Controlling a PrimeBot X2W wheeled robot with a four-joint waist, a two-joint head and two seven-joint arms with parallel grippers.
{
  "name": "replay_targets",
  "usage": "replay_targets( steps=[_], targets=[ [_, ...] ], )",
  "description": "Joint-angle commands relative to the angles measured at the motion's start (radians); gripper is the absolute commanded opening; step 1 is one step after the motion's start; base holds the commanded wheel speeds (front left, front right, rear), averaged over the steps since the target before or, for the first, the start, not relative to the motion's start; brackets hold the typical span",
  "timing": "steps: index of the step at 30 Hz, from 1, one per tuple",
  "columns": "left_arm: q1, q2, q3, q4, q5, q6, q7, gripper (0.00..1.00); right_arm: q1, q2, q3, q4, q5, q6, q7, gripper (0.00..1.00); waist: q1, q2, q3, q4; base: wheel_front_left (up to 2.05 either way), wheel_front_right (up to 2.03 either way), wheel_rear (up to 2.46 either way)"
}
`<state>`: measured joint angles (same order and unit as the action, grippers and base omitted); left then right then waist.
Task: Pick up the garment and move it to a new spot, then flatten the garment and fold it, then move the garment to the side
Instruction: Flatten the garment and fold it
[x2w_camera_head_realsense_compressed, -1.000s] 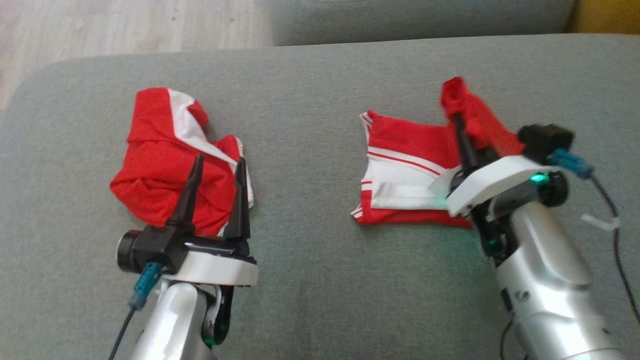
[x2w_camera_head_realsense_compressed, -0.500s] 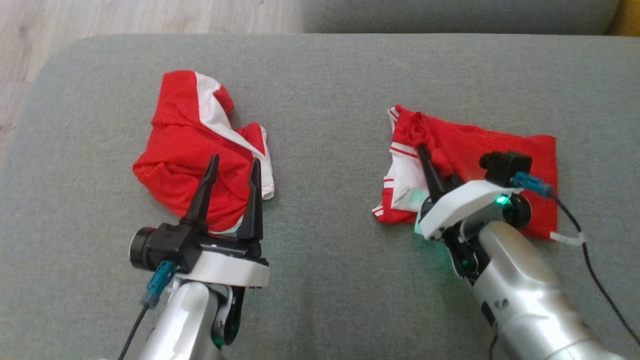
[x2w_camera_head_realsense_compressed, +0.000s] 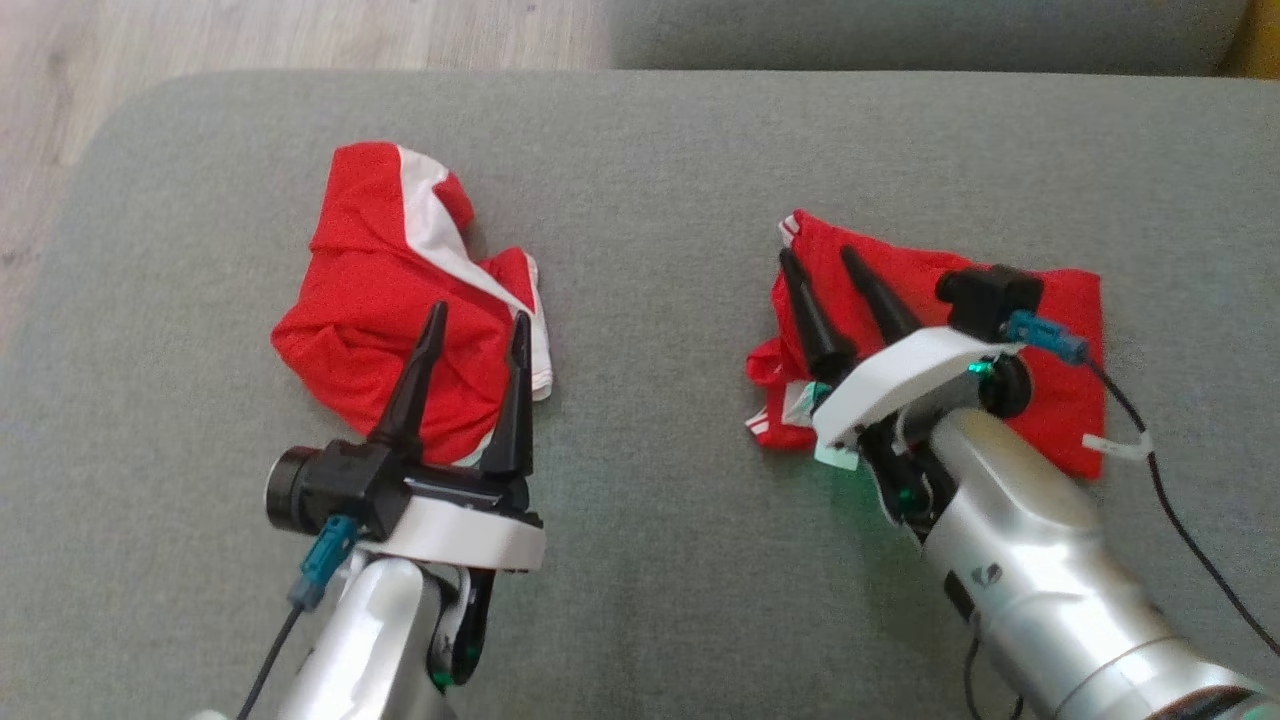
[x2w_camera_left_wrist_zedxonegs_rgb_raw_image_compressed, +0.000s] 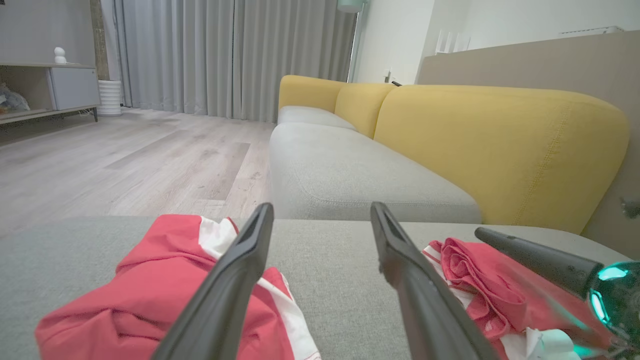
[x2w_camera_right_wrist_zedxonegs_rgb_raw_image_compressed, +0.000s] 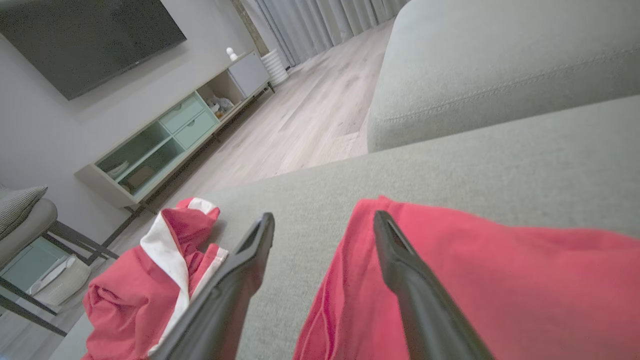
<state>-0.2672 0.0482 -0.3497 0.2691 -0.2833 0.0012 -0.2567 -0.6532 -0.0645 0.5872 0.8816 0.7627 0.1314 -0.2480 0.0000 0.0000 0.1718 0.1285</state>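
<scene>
Red folded garment lies just beneath the right pincer, whose fingers stand apart, its long axis stretching to that pincer's right, so this arm is nearer; the left pincer, also spread, hovers over another crumpled garment.

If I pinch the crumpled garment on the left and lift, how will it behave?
The crumpled garment looks thin and floppy, lying in soft bunched folds, so it would probably droop and unfurl from the left gripper, with little weight. Pushed across the grey cushion, it would likely bunch rather than slide flat.
</scene>
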Motion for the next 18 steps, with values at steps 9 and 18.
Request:
replay_targets(
  steps=[9, 18],
  targets=[
    [0.015, 0.002, 0.080, -0.050, 0.005, 0.013, -0.005, 1.00, 0.075, 0.001, -0.361, -0.202, -0.467, -0.001, -0.013, 1.00, 0.0000, 0.0000, -0.066, -0.070, 0.00, 0.00, 0.00],
    [0.072, 0.002, 0.137, -0.069, 0.007, 0.006, -0.005, 1.00, 0.392, 0.012, -0.594, -0.567, -0.661, -0.001, -0.014, 1.00, 0.0000, 0.0000, -0.073, -0.112, 0.00, 0.00, 0.00]
  ],
)
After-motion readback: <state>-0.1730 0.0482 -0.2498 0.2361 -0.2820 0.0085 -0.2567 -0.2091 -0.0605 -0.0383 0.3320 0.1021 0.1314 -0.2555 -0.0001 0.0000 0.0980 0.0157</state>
